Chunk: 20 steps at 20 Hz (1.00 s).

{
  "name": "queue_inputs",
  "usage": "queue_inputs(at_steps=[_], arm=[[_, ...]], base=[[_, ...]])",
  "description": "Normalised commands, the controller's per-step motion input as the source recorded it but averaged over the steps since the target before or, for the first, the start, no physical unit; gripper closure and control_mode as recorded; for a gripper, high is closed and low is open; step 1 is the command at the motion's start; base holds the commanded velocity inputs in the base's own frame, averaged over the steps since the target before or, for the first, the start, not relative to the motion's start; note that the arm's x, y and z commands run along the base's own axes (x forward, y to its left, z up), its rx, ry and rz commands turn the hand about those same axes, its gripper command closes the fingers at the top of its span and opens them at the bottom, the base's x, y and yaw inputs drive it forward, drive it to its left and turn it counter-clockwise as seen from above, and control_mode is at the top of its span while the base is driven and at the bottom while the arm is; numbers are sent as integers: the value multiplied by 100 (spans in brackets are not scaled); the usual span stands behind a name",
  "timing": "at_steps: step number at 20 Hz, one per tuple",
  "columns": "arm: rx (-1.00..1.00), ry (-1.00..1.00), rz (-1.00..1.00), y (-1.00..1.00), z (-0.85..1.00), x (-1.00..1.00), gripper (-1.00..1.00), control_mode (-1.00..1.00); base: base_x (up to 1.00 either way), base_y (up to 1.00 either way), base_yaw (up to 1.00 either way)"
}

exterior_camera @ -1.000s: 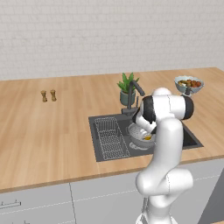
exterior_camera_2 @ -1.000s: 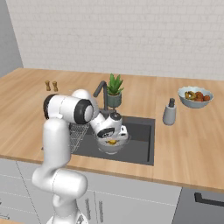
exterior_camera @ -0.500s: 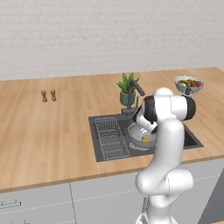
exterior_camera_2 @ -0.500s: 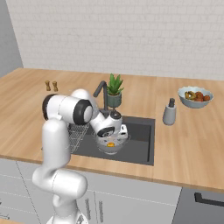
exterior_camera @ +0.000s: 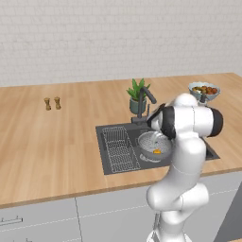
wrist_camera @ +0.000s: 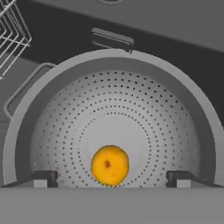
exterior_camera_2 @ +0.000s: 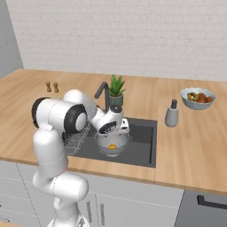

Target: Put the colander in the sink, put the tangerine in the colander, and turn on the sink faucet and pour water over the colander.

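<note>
With its fingers spread wide and nothing held, the hand [wrist_camera: 112, 178] is poised just above the tangerine [wrist_camera: 110, 165], which lies free on the bottom of the colander [wrist_camera: 131, 92]. The colander is seated in the sink [exterior_camera: 109, 163] beside the wire rack [exterior_camera: 119, 147], under the sink faucet [exterior_camera_2: 103, 92], where water could be caught.

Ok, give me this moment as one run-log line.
tool: open, above colander | tangerine: released, in colander | colander: in sink | sink faucet: no water visible

One colander [wrist_camera: 109, 131], one tangerine [wrist_camera: 110, 165], two shakers [exterior_camera: 52, 103], perhaps one dispenser [exterior_camera_2: 171, 114]
</note>
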Motion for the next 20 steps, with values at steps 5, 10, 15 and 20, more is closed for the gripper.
queue_inputs(at_steps=[5,10,15,20], arm=[[0,-17,14,-9,74,-27,-100,-100],[0,-28,18,-9,59,-38,-100,-100],[0,-40,18,-17,42,-50,-100,-100],[1,-30,19,-17,17,-24,-100,-100]], base=[[0,0,0],[0,0,0],[0,0,0],[0,0,0]])
